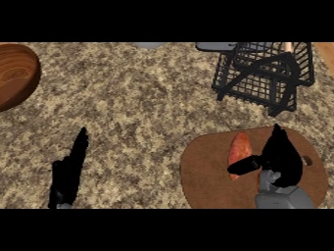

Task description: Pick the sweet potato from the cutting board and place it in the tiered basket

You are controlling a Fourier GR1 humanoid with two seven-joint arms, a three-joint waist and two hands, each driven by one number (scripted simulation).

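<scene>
Hidden and cut-off parts at the counter

The black right hand (279, 156) covers part of the orange, elongated sweet potato (238, 148) and the brown wooden cutting board (205, 169); the board's near edge is cut off; the round wooden bowl (7, 76) runs past the left edge; two grey items at the top (216, 46) are too clipped to identify.

Black left hand (69, 169) and right hand (279, 157) (grey forearm visible behind right).
</scene>
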